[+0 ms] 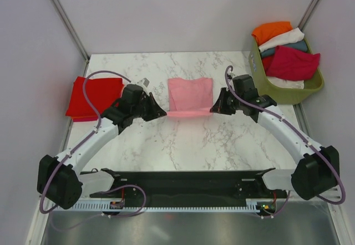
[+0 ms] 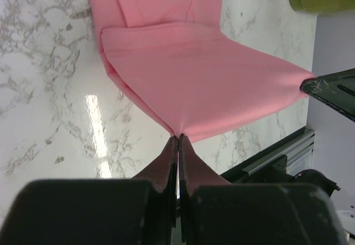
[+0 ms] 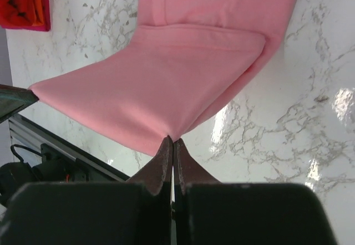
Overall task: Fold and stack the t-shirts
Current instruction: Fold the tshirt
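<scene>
A pale pink t-shirt lies mid-table, its near edge lifted off the marble. My left gripper is shut on the shirt's near left corner; in the left wrist view my left gripper pinches the pink t-shirt. My right gripper is shut on the near right corner; in the right wrist view my right gripper grips the pink t-shirt. The cloth hangs taut between both grippers. A folded bright red t-shirt rests at the table's left.
An olive-green basket at the back right holds several t-shirts: orange, white, teal and crimson. Bare marble lies between the red and pink shirts. The arms' base rail runs along the near edge.
</scene>
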Controlling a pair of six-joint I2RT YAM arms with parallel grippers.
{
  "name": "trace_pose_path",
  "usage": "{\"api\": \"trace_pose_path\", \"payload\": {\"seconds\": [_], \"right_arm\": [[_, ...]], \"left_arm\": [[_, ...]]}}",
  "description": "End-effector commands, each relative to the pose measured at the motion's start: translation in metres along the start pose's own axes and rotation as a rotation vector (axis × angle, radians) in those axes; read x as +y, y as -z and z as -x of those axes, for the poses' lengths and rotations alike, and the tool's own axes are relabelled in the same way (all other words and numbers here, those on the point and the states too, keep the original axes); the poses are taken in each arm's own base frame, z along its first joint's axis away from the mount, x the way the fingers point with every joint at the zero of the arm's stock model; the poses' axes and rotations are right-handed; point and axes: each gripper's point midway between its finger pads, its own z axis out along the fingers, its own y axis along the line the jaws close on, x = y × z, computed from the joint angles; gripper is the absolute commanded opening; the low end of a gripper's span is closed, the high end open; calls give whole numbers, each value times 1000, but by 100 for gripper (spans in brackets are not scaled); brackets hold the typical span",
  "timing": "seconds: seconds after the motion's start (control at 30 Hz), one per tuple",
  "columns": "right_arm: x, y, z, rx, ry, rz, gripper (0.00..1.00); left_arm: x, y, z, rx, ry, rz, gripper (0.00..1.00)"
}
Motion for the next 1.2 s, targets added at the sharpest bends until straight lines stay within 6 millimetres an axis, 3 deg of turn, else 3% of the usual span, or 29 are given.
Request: {"api": "trace_pose_path", "payload": {"seconds": [0.0,0.07,0.53,0.6,0.67,0.7,0.77,0.8,0.83,1.0,1.03,1.07,1.1,1.13,1.17], "right_arm": [[-8,-4,29,-36,3,-41,0],[-11,-12,39,-33,-7,-51,0],[-35,-59,115,-40,-90,-53,0],[-36,-70,127,-38,-101,-43,0],[-43,-83,141,-38,-126,-42,0],[-46,-87,146,-37,-140,-36,0],[-53,-104,157,-30,-161,-29,0],[-57,-109,163,-31,-180,-25,0],[-59,-114,168,-33,-187,-19,0],[-80,-157,201,-42,-240,8,0],[-80,-164,204,-41,-251,20,7],[-86,-177,210,-43,-259,23,14],[-90,-182,212,-44,-267,27,29],[-94,-187,214,-48,-280,25,34],[-98,-193,216,-55,-287,21,38]], "left_arm": [[-13,-6,22,-11,-23,-10,2],[-19,-10,34,-18,-34,-17,2],[-17,-71,114,-22,4,2,2],[-8,-86,121,-6,24,15,2],[-12,-93,137,-15,33,-7,2],[0,-107,138,5,54,11,2],[-6,-115,157,-12,62,-11,2],[8,-132,156,11,83,9,2],[0,-134,172,-13,83,-12,2],[11,-177,193,4,123,-30,2],[15,-191,199,5,133,-30,3],[18,-196,201,6,138,-30,8],[21,-203,203,6,141,-31,39],[24,-211,206,0,135,-28,51],[27,-214,209,-11,130,-15,58]]}}
